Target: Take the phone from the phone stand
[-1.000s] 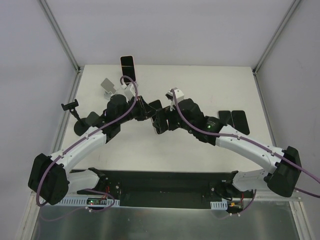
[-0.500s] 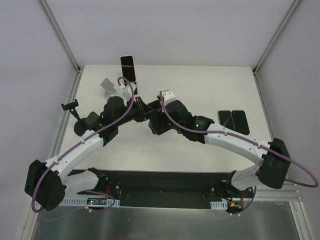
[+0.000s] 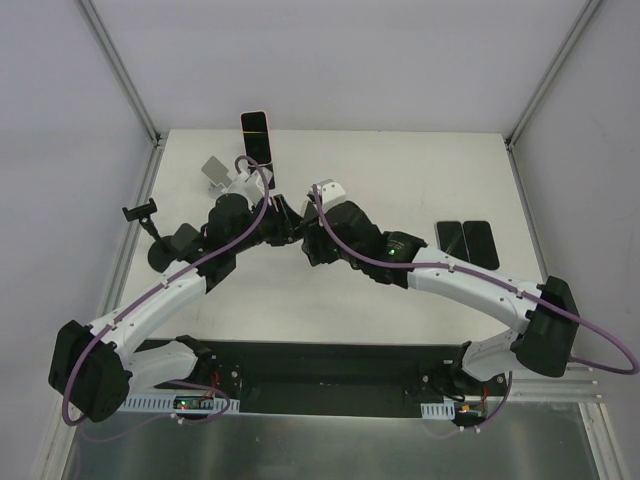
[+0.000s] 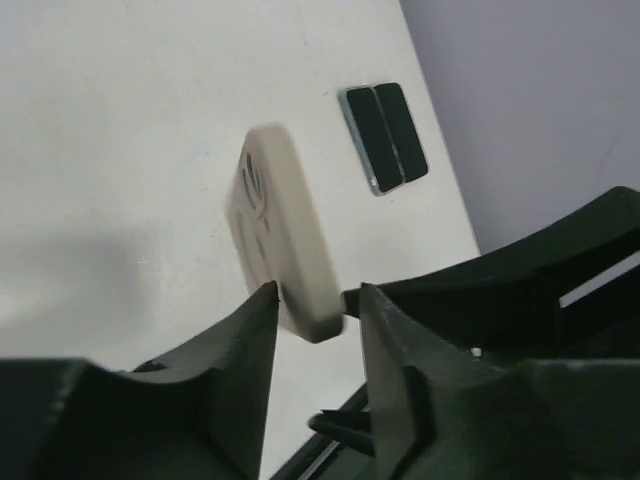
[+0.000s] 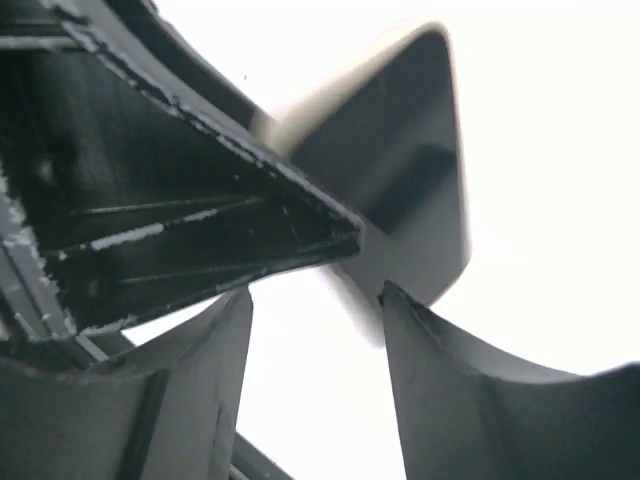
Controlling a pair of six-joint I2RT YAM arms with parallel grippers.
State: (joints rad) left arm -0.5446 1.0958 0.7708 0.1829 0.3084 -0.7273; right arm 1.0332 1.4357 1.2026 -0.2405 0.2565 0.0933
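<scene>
Since a second ago the right gripper [image 5: 315,292] has stayed beside the left gripper [image 4: 317,290] over the desk [image 3: 420,180] centre, and it has narrowed. The phone [image 4: 275,230] hangs between them. The left gripper is opening at its lower end. The right straddles it half-closed, contact unclear. Judged stiff, light, slick, glass-fronted: grip the side edges at mid-body.

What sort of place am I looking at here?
Probably a robotics lab test cell: a white table walled by plain panels, a left arm and right arm bolted at its near edge, and phones laid out as props.
</scene>
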